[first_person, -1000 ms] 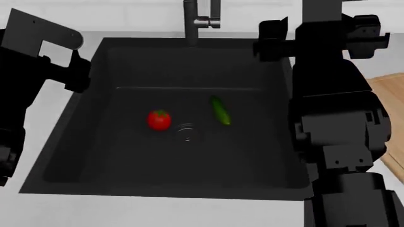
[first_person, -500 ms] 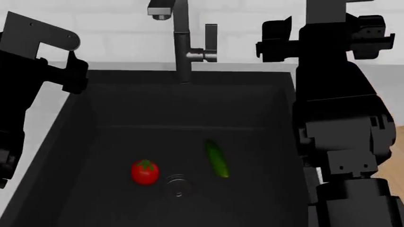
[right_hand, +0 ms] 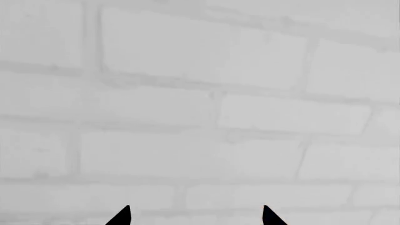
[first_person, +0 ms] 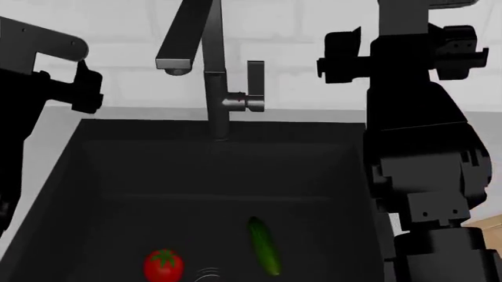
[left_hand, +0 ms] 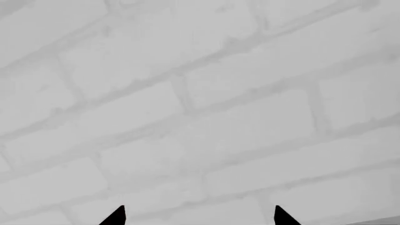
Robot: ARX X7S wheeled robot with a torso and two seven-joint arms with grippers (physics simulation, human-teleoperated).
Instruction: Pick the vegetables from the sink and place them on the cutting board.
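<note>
A red tomato with a green stem top lies on the floor of the black sink, at the bottom edge of the head view. A slim dark-green cucumber lies to its right, apart from it, with the round drain between them. Only a pale sliver of the cutting board shows at the right edge, behind my right arm. My left gripper and right gripper are both open and empty, raised and facing the white brick wall, far from the vegetables.
The dark grey faucet with its side lever rises behind the sink's back rim. My left arm hangs over the sink's left side. The bulky right arm covers its right rim. A white brick wall lies behind.
The head view has swung upward: the tomato, cucumber and drain have slid to the bottom of the picture and more of the faucet shows. Both arms keep their places in the view.
</note>
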